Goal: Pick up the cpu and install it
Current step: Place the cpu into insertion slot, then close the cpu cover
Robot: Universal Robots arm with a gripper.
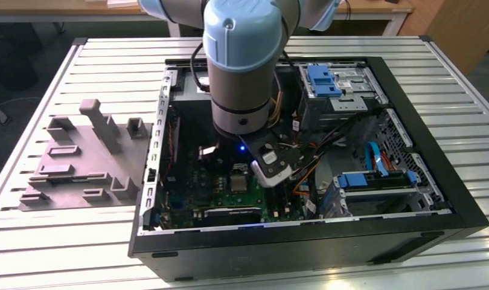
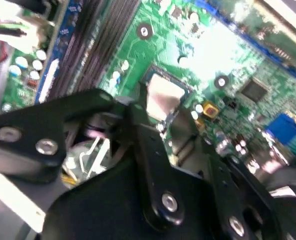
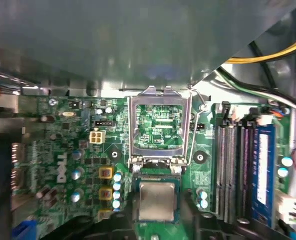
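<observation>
Well off to the exterior view's left of the fingers, outside the open computer case: a grey moulded tray on the slatted table. Nearer, inside the case and directly beneath them: the green motherboard. Hangs low over that board on the arm: the gripper, fingers spread, pinching nothing. Just past the fingertips, in line with the gap between them: the cpu, flat in its socket, silvery top up, apart from both pads going by the first wrist view. Beyond the cpu from the fingers: the shiny socket frame, swung open. To the exterior view's right of the fingers: orange and black cables, then drive cages with blue latches.
</observation>
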